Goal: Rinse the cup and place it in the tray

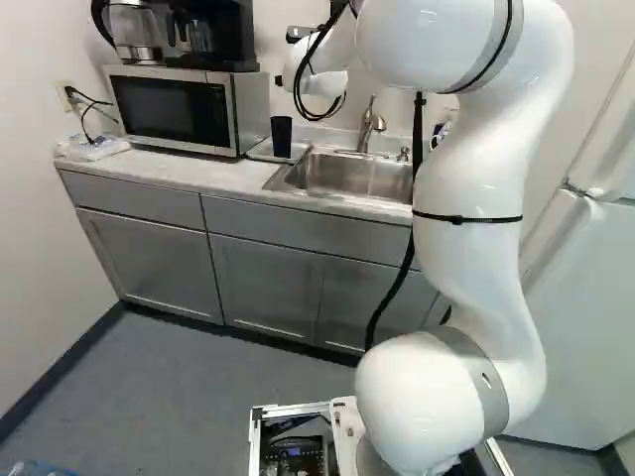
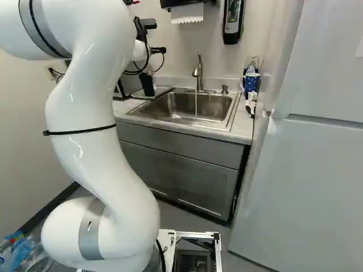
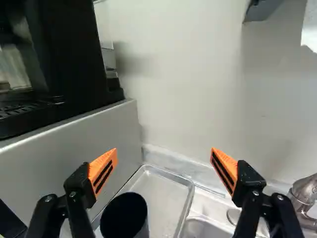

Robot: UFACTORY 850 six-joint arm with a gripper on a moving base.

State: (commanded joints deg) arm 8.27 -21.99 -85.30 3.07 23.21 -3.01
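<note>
Cup (image 1: 281, 137) of dark colour stands upright at the tray (image 1: 260, 152) in the left base view, between the microwave (image 1: 179, 111) and the sink (image 1: 347, 177). Above the sink rises the tap (image 1: 369, 124).

In the right base view, the gripper (image 2: 159, 37) is just above the cup, close to it – its fingers are small here, so their spread is perhaps better judged elsewhere. A thin stream of water (image 2: 196, 105) falls from the tap into the sink.

In the wrist view, the two fingers with orange pads (image 3: 103, 171) stand wide apart, released, with nothing grasped. Ahead of them, the cup is inside the tray, close to the rim which is beside the microwave.
</note>
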